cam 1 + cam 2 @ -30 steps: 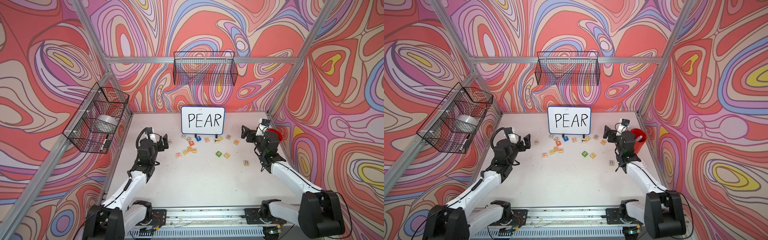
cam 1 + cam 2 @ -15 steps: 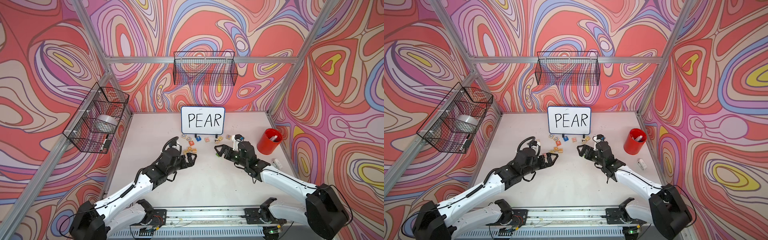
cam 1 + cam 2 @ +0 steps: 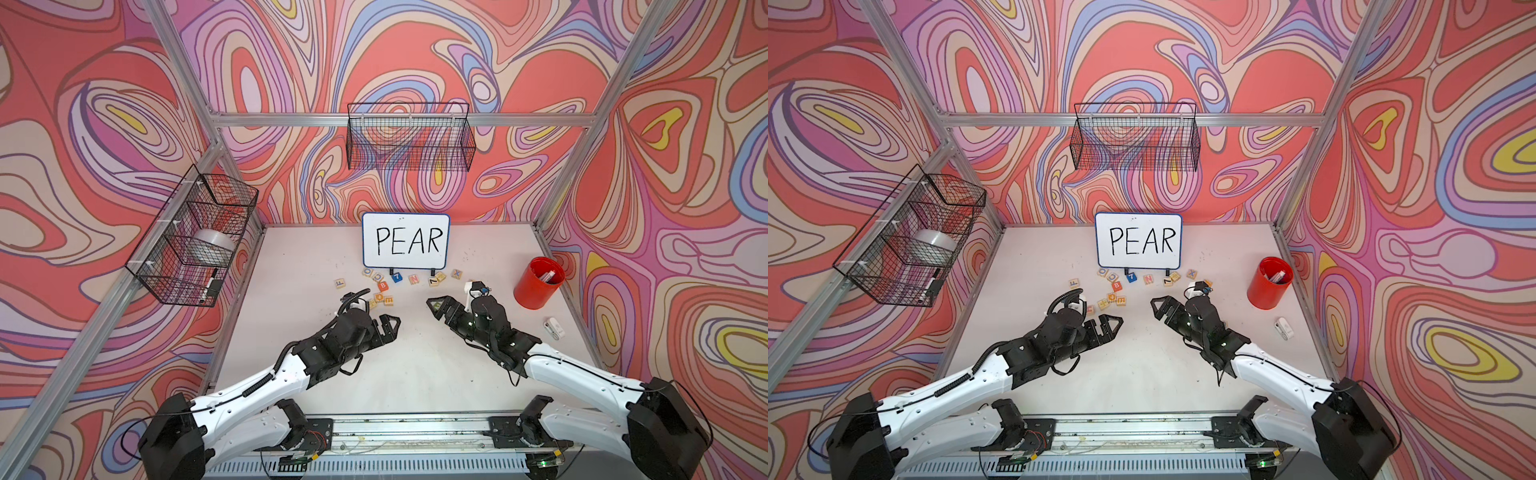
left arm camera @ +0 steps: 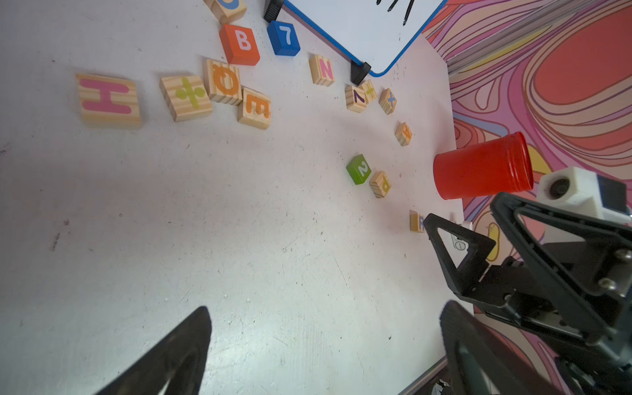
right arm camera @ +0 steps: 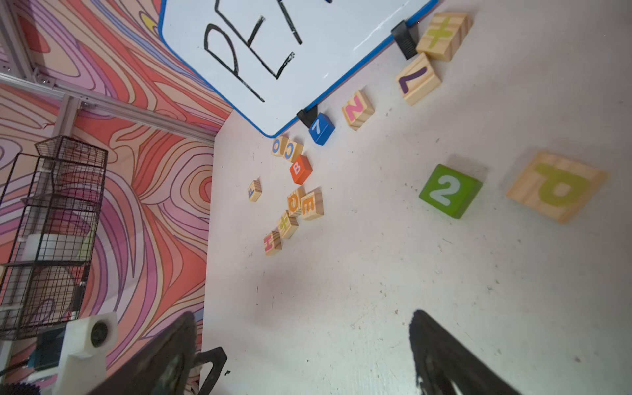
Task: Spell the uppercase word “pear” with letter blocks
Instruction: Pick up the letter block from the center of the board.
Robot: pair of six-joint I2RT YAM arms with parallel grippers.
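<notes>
Step in hand, by my judgement: approach to the 1st pick. All 4 letter blocks (image 3: 388, 300) lie scattered on the worktop (image 3: 415, 374) and no row is begun.

Left pincer (image 3: 394, 324): jaws apart, empty, held above bare worktop left of centre. Right pincer (image 3: 433, 308): jaws wide apart, empty, held right of centre, facing the left one.

Locations. P block (image 5: 557, 186): right of centre, just beside the green 2 cube (image 5: 448, 191), a narrow gap between them; both sit under the right pincer and the top views hide P. E block (image 4: 255, 107): in the cluster left of centre, near side of the whiteboard (image 3: 405, 241), touching the O block (image 4: 223, 82). A block (image 4: 403, 134): left of the red cup (image 3: 538, 286). R block (image 4: 416, 222): nearer than the cup, half hidden behind a right pincer finger in the left wrist view.

Next move, as I read it: lower the right pincer over P, with the jaws set across the 2 faces clear of the green cube, so that cube is not caught. E then falls to the left pincer, and calls for a grip that does not drag O along.
</notes>
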